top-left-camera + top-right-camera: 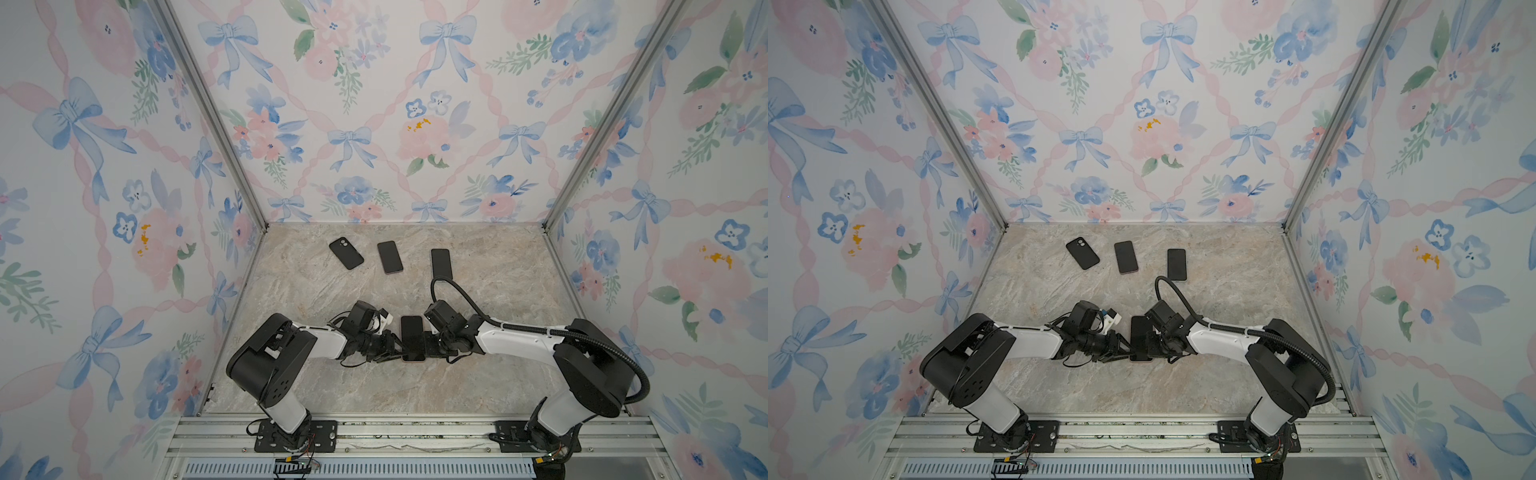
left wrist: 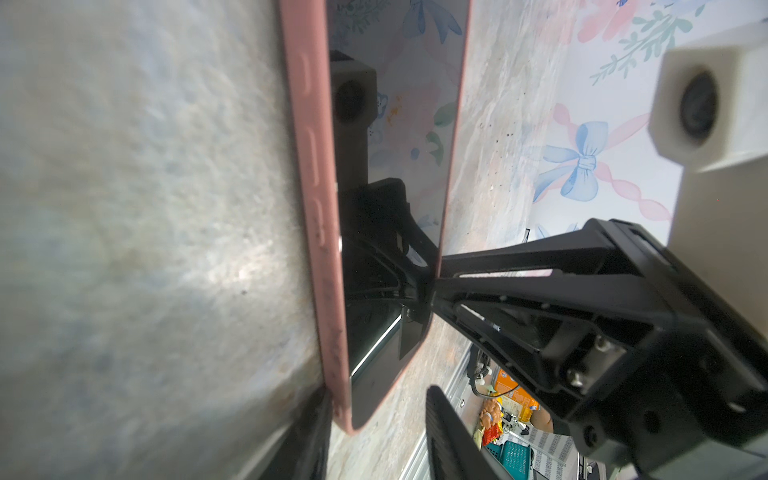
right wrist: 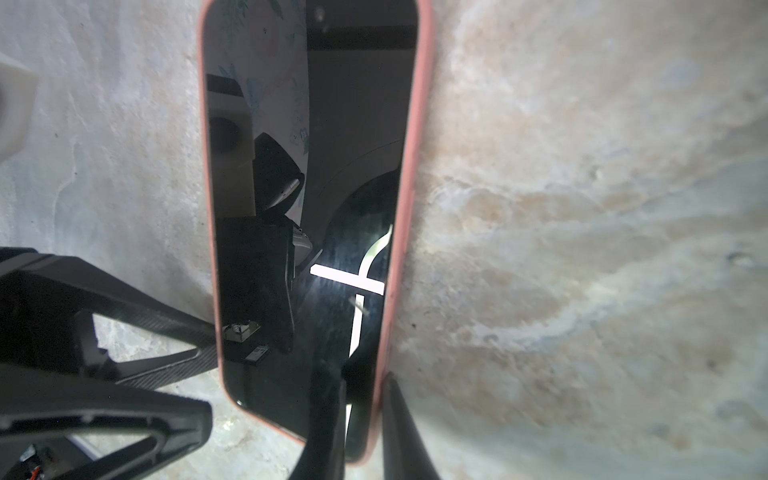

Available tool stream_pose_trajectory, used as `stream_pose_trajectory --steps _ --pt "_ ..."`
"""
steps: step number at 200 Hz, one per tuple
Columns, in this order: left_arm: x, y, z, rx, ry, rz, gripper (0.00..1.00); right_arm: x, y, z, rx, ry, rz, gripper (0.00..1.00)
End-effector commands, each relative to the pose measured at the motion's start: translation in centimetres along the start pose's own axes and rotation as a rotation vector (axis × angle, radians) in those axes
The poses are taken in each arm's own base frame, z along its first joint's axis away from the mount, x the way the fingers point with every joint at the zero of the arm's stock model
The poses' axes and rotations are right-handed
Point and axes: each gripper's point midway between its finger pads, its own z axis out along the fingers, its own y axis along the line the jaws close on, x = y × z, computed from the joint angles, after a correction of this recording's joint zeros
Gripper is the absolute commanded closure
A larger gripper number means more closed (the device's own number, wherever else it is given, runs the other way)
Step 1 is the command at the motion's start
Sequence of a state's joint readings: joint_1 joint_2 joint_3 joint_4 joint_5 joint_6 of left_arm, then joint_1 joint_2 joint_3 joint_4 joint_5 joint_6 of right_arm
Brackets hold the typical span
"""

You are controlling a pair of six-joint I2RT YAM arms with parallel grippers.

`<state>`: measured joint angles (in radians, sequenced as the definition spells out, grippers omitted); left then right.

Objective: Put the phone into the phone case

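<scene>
Phone (image 1: 412, 337) lies screen-up in pink case (image 2: 316, 208), middle of bench (image 1: 478, 374), between my arms. My right end effector (image 3: 365, 386) pinches case side rim, likely seating that edge. My left end effector (image 2: 380, 399) is spread, straddling one corner, probably bracing against slide.

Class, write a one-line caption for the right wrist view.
Right gripper straddles the rim of the pink case, phone inside, screen up.

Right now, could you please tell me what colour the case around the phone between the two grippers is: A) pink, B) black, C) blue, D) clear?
A: the pink case rims the dark phone in both wrist views.
</scene>
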<state>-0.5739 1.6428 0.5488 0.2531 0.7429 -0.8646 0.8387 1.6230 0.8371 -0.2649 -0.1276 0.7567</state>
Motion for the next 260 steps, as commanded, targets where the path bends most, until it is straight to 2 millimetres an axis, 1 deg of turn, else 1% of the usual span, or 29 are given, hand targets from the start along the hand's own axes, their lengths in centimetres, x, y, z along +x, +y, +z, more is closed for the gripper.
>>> stream_pose_trajectory --steps 1,16,20,36,52,58,65,79,91,95,97,100,113,120,122,127,152,165,182,203,222,243,260 --pt "1.1 2.8 0.6 -0.092 0.024 -0.043 0.60 1.8 -0.8 1.5 0.033 0.058 -0.015 0.85" --pt "0.8 2.9 0.2 -0.099 0.013 -0.044 0.60 1.1 -1.2 0.9 0.056 0.047 -0.031 0.85" --pt "0.6 2.9 0.0 -0.102 0.009 -0.038 0.60 0.3 -0.9 0.0 0.045 0.022 -0.040 0.85" --pt "-0.2 2.9 -0.8 -0.140 -0.011 -0.017 0.60 -1.5 -1.2 -1.1 0.033 -0.020 -0.046 0.85" --pt "-1.1 3.3 -1.4 -0.167 -0.026 -0.020 0.59 -3.9 -1.3 -2.2 0.011 -0.075 -0.039 0.80" --pt "-1.4 3.3 -1.5 -0.161 -0.028 -0.022 0.59 -4.6 -1.3 -2.5 0.003 -0.087 -0.031 0.77" --pt "-1.9 3.1 -1.5 -0.151 -0.029 -0.023 0.59 -5.4 -1.2 -2.6 0.002 -0.100 -0.063 0.73" --pt "-2.5 2.7 -1.4 -0.137 -0.028 -0.016 0.59 -6.6 -1.3 -2.6 -0.001 -0.105 -0.069 0.68" --pt "-3.3 2.9 -1.6 -0.157 -0.035 -0.014 0.58 -7.6 -1.5 -2.4 -0.006 -0.114 -0.073 0.63" --pt "-3.5 3.0 -1.6 -0.155 -0.034 -0.018 0.58 -8.1 -1.3 -2.6 -0.019 -0.124 -0.072 0.62" --pt "-3.6 3.0 -1.6 -0.152 -0.035 -0.020 0.58 -8.0 -1.5 -2.0 -0.017 -0.110 -0.069 0.62" --pt "-3.8 3.0 -1.6 -0.150 -0.035 -0.023 0.58 -8.1 -1.6 -1.7 -0.021 -0.103 -0.066 0.61" --pt "-4.8 3.0 -1.6 -0.146 -0.045 -0.031 0.58 -8.8 -1.5 -1.1 -0.034 -0.098 -0.064 0.59" --pt "-4.7 3.3 -1.4 -0.146 -0.034 -0.046 0.58 -9.2 -1.4 -0.8 -0.037 -0.093 -0.064 0.59" --pt "-5.5 2.5 -1.4 -0.135 -0.046 -0.032 0.58 -9.2 -1.4 -0.7 -0.036 -0.090 -0.065 0.58" --pt "-5.9 2.2 -1.3 -0.127 -0.049 -0.029 0.58 -9.3 -1.4 -0.5 -0.035 -0.087 -0.067 0.58" --pt "-6.3 2.1 -0.8 -0.124 -0.041 -0.037 0.58 -9.6 -1.2 0.3 -0.042 -0.069 -0.070 0.57" --pt "-6.4 2.3 -0.5 -0.128 -0.035 -0.041 0.58 -9.6 -1.1 0.7 -0.049 -0.064 -0.070 0.58" --pt "-6.2 2.4 0.0 -0.133 -0.021 -0.042 0.59 -9.5 -1.1 1.3 -0.058 -0.055 -0.063 0.61" --pt "-5.9 2.4 0.7 -0.139 -0.004 -0.036 0.59 -9.2 -1.0 2.1 -0.061 -0.038 -0.062 0.68" --pt "-5.8 2.4 1.1 -0.140 0.005 -0.031 0.59 -8.9 -1.4 2.8 -0.043 -0.022 -0.054 0.73" --pt "-5.8 2.5 1.3 -0.141 0.011 -0.033 0.60 -8.0 -1.8 3.8 -0.024 0.017 -0.041 0.77" --pt "-5.9 2.4 1.3 -0.136 0.010 -0.026 0.60 -6.9 -2.9 4.8 0.027 0.061 -0.029 0.81"
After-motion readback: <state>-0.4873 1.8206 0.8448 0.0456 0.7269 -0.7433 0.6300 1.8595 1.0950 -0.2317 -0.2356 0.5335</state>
